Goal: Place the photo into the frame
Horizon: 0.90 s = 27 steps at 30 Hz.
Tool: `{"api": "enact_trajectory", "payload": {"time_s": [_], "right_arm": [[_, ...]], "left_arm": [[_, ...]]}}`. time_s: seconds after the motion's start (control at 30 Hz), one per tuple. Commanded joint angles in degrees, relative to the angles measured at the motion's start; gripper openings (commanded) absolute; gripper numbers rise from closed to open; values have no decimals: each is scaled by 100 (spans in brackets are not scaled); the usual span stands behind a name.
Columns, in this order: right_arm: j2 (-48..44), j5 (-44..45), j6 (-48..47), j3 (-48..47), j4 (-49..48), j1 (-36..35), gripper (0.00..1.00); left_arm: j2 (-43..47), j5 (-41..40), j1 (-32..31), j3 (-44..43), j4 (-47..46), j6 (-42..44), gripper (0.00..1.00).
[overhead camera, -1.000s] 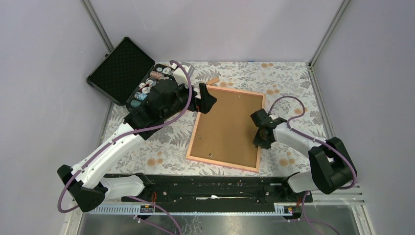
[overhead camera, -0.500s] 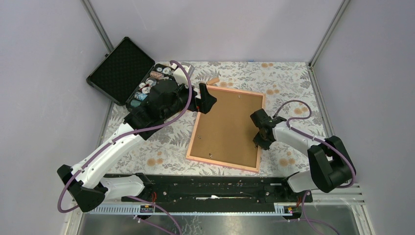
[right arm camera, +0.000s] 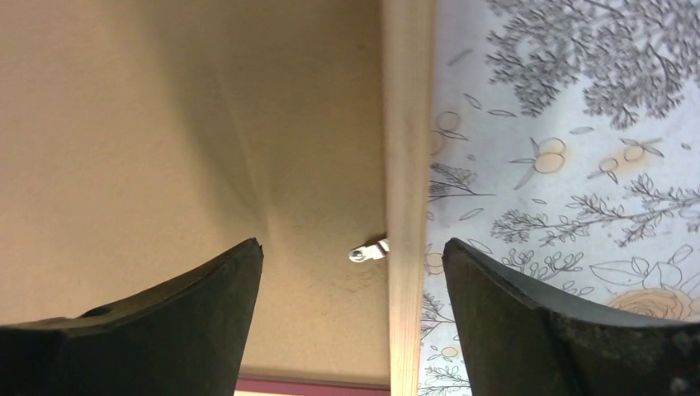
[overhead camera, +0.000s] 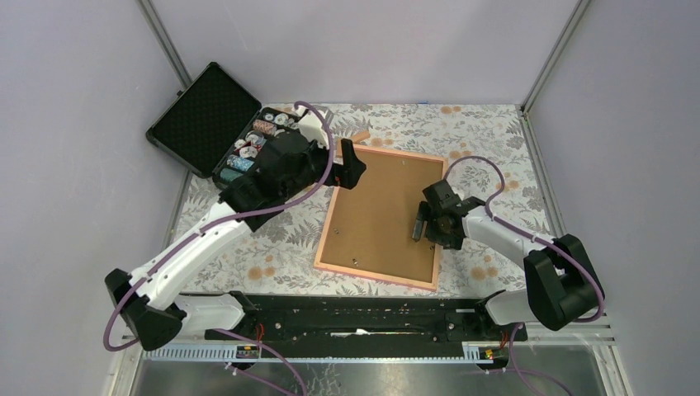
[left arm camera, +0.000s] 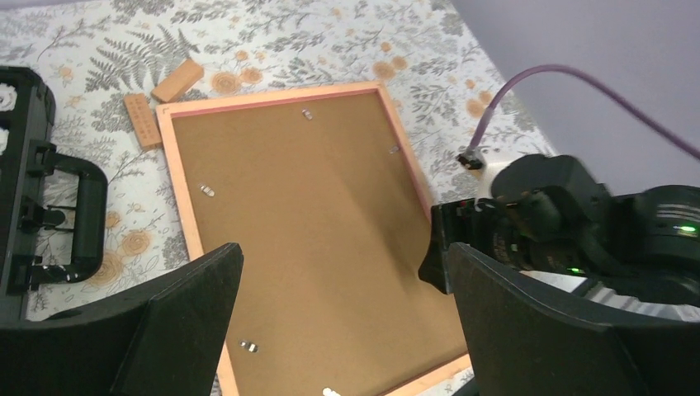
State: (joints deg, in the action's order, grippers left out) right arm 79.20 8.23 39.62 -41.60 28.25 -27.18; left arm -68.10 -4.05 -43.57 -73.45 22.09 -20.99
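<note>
Left tool (left arm camera: 338,272) gaped idle; right tool (right arm camera: 351,247) hung spread over a small silver clip (right arm camera: 369,250) on the pinkish-orange wooden frame (right arm camera: 409,165), likely to turn it.

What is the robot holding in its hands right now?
Nothing. The left gripper and the right gripper both hang over the frame with their jaws open and nothing between them.

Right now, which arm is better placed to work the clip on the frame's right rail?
Right. The right gripper hangs open, low over the frame's right rail, the clip between its fingers in its wrist view. The left gripper, open, hovers at the far-left corner, away from that clip.
</note>
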Motion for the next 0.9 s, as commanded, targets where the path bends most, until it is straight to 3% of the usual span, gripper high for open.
{"api": "enact_trajectory", "payload": {"time_s": [0.0,0.23,0.5,0.63,0.77,0.87], "right_arm": [[-237,-361,-814,-387,258,-66,90],[-718,-434,-888,-332,319,-66,92],[-420,-272,-426,-386,316,-66,85],[-445,88,-369,-362,242,-65,85],[-467,363,-367,-145,137,-63,85],[-458,452,-358,-18,137,-65,85]], "left_arm": [[-263,-381,-32,109,-60,-116,99],[703,-427,-27,1998,-214,-1215,99],[346,-1100,16,2379,296,-1519,99],[297,-889,285,2937,-167,-1806,99],[33,-51,834,3398,-764,-2027,99],[-252,164,912,3595,-1136,-2066,93]]}}
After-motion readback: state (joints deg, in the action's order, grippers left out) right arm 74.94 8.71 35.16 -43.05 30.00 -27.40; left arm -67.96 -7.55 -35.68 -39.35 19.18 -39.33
